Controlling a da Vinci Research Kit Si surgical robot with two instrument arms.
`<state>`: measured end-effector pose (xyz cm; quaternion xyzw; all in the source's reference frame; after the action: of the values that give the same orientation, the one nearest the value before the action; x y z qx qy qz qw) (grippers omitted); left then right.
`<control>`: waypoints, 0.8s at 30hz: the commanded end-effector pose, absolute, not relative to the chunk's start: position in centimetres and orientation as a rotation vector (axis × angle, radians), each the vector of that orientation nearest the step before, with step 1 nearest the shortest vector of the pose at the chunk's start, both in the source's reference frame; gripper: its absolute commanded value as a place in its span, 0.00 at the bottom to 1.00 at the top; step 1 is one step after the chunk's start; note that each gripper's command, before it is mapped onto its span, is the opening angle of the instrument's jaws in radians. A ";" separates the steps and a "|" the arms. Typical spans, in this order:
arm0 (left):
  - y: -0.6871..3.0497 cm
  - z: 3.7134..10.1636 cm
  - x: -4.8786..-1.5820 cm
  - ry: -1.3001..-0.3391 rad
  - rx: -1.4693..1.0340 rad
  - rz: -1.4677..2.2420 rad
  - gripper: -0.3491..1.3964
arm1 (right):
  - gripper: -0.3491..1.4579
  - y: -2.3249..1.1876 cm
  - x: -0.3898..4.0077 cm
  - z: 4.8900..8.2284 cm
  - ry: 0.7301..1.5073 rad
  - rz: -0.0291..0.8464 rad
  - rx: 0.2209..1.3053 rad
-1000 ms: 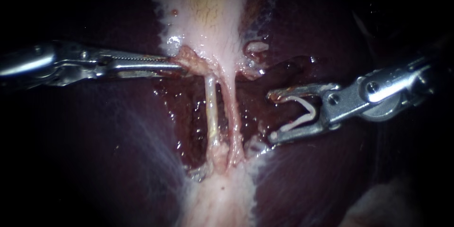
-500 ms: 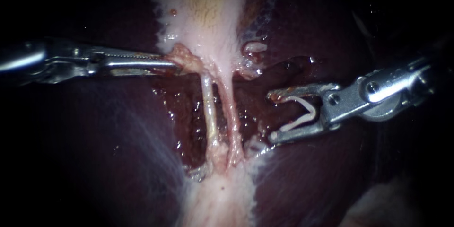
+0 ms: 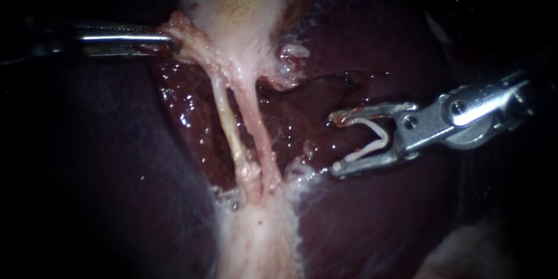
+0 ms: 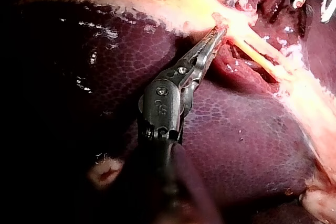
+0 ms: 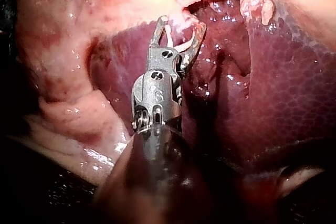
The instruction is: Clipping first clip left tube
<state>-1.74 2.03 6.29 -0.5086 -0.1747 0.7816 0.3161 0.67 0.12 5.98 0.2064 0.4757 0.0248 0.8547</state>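
Two tubes run side by side in the endoscope view, from the pale gallbladder point(image 3: 244, 17) down to a pale band of tissue point(image 3: 256, 238), crossing a wet, dark red bed in the liver point(image 3: 360, 221). The left tube point(image 3: 231, 131) is yellowish white. The right tube point(image 3: 260, 133) is pinker and lies just beside it. Both are bare and stretched taut.

The left instrument point(image 3: 168, 38) comes in level from the left. Its hand is clamped narrow, with both jaws pressed on a flap of tissue point(image 3: 187, 39) at the gallbladder's lower edge, where the tubes begin. The right instrument point(image 3: 334, 143) slants in from the right. Its hand stands wide, and the jaws carry an open white clip point(image 3: 369, 139) between them, one leg along each jaw. The clip hangs over the liver bed, well apart from both tubes and to the right of them.

Seen from the left wrist, the left instrument rises at a slant over the liver, its jaws together on the flap at the gallbladder's edge. The tubes stretch away beside its tip, and the white clip shows far beyond them.

Seen from the right wrist, the right instrument points straight ahead over the liver. Its jaws are spread, with the clip seated in the fork between them, and the tips sit near pale tissue ahead. I cannot tell the tubes apart from this side.
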 end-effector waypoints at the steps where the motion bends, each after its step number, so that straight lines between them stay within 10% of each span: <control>1: 2.02 6.28 -1.75 -0.458 -1.338 2.058 0.00 | 0.46 0.11 0.69 5.97 1.000 0.053 0.434; 24: 1.80 6.34 -2.01 -0.466 -1.349 2.063 0.00 | 0.47 -0.19 1.48 6.01 1.001 0.086 0.452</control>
<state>-2.02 1.81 6.35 -0.5111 -0.1761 0.7817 0.3112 1.53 -0.21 6.04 0.2152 0.4758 0.0406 0.8518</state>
